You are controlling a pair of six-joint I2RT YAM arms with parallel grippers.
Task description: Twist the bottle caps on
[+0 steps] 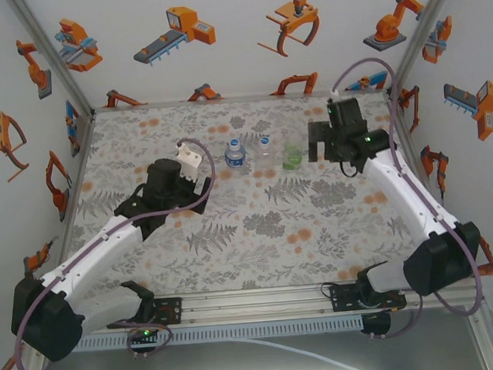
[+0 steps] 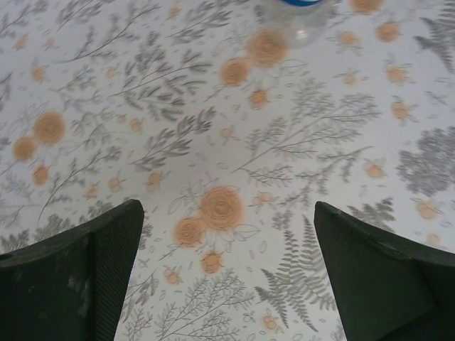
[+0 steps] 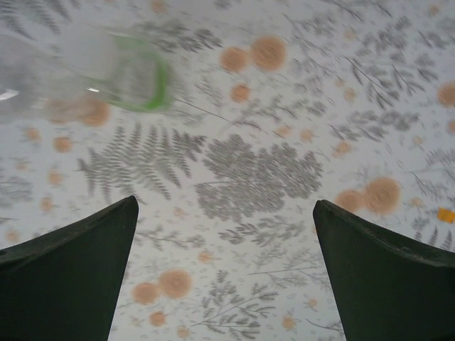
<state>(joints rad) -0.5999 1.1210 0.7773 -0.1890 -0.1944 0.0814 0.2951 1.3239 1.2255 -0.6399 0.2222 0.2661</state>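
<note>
Three bottles stand in a row at mid-table: one with a blue label (image 1: 235, 156), a plain clear one (image 1: 265, 152) and a green-tinted one (image 1: 292, 157). Small blue bottle caps (image 1: 234, 142) seem to sit on the first two; their seating is too small to judge. My left gripper (image 1: 192, 182) hovers left of the row, open and empty (image 2: 227, 270), with the blue-label bottle (image 2: 298, 18) at the top edge of its view. Just right of the green bottle my right gripper (image 1: 315, 146) stands open and empty (image 3: 224, 270), and the green bottle (image 3: 135, 78) shows blurred at upper left.
The floral tablecloth (image 1: 258, 226) covers the whole table. Walls with robot pictures and metal posts (image 1: 51, 55) close in the back and sides. A rail (image 1: 255, 301) with the arm bases runs along the near edge.
</note>
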